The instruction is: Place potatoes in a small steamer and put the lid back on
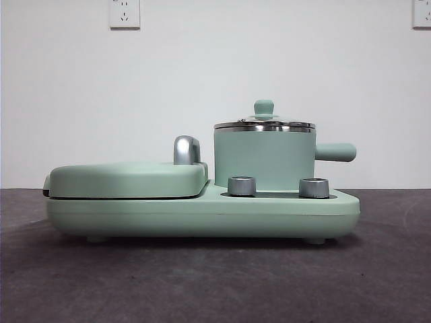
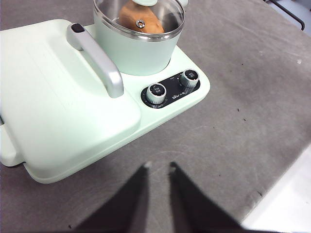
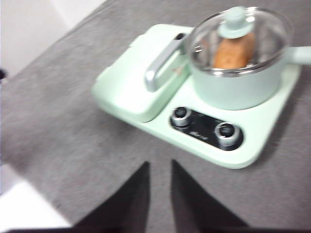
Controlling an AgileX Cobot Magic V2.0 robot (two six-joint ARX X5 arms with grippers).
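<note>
grey worktop (image 1: 377, 282) is carrying the cooker (image 1: 202, 212). potato (image 3: 234, 52) is being held inside the steamer (image 1: 264, 160), with the lid (image 1: 264, 122) seated on it. left end effector (image 2: 158, 167) and right end effector (image 3: 160, 165) are being kept well apart from it, jaws slightly parted, empty.

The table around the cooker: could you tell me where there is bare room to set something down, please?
The grey table lies bare in front of the two dials, between the cooker base and both grippers, and beyond the cooker's end by the steamer. The cooker itself is crowded: griddle cover, steamer with potato under the lid.
</note>
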